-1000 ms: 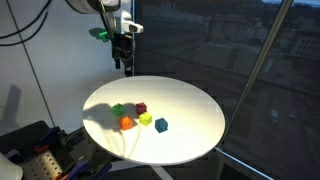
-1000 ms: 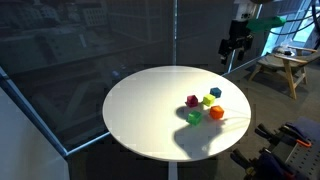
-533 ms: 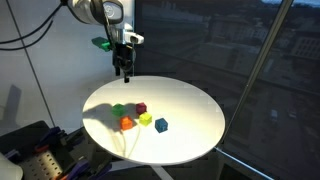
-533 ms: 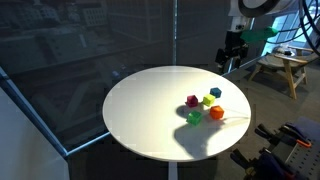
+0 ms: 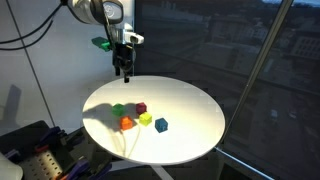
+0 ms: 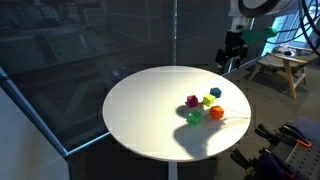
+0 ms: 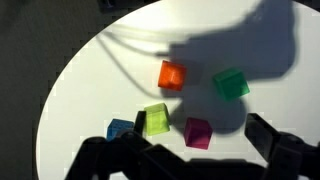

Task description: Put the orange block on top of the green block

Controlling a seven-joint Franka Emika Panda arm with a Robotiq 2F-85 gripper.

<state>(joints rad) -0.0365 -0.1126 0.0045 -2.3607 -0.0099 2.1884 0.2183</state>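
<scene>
Status: nothing done yet. The orange block sits flat on the table and isn't stacked. The green block has a bare top. By my read every step is left: descend, grasp orange, lift, carry over, set it on green.

The gripper hangs high over the table's far left edge in an exterior view. In the wrist view the jaws are spread wide with nothing between them.

Row in that exterior view, left to right: green, orange, red-magenta block, yellow block, blue block. The cluster is in the left half of the table. Orange is one of the two closest to the near edge, with green just behind it.

Wrist view, left to right: blue, yellow, orange, red-magenta, green. Orange and green are near each other with a clear strip of table between them, so they're not touching. Green lies in the arm's shadow.

Orange vs gripper: well apart, with orange far below and further in from the edge. In the wrist view yellow and red-magenta lie between the fingertips and orange. I judge the approach needs to clear those two, and yellow sits just beside orange.
</scene>
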